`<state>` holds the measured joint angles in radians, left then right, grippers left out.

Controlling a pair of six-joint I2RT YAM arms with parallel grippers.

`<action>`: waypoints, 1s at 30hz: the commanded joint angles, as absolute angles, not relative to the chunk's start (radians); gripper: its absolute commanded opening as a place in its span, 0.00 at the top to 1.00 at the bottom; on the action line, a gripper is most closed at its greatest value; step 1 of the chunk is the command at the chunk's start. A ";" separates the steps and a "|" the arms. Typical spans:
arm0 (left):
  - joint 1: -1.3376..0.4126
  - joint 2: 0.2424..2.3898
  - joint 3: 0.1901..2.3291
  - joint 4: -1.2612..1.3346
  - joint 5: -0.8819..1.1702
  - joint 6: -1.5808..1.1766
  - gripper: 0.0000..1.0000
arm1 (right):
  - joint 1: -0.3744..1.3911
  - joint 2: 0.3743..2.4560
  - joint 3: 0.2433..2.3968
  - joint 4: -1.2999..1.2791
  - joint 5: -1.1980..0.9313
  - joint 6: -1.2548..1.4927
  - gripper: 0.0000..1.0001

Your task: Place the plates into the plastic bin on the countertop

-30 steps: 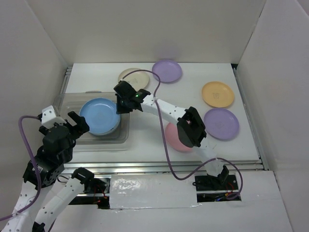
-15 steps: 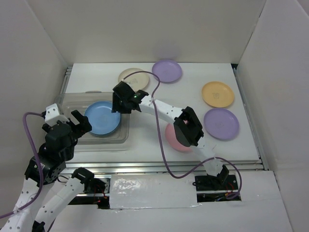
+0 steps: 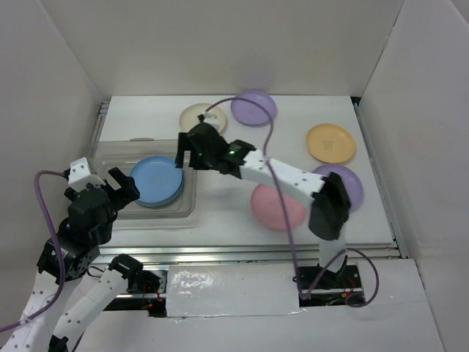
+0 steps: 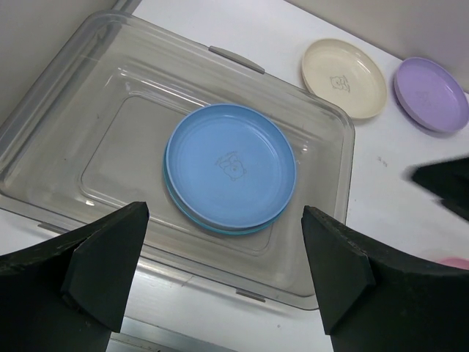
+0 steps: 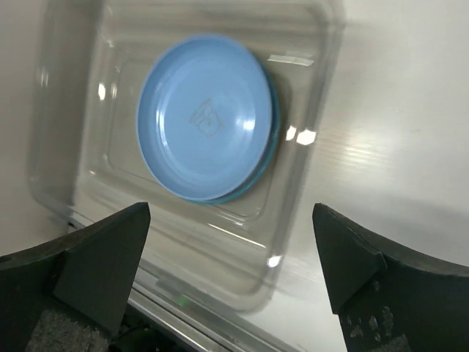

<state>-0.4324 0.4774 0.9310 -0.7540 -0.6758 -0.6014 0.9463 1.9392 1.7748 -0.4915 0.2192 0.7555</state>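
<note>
The right claw hangs with its fingers spread wide and nothing between them, above the far right part of the plastic bin. The left claw is spread open too, empty, over the bin's near edge. Inside the bin, the blue plate lies flat, toward the right half. Out on the table, the cream plate and a lilac plate sit beyond the bin. The pink plate lies to its right. The orange plate and a second lilac plate lie farther right, the last partly hidden by the right arm.
</note>
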 commanded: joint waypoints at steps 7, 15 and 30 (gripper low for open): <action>-0.428 0.511 0.943 -0.712 -0.644 -0.571 0.01 | 0.729 1.213 1.106 -0.756 0.560 0.960 0.00; -0.428 0.551 0.940 -0.703 -0.601 -0.555 0.01 | 0.501 0.802 0.603 -0.672 0.354 1.065 0.00; -0.428 0.537 0.939 -0.701 -0.587 -0.552 0.01 | 0.298 1.025 0.399 -0.446 0.185 1.022 0.33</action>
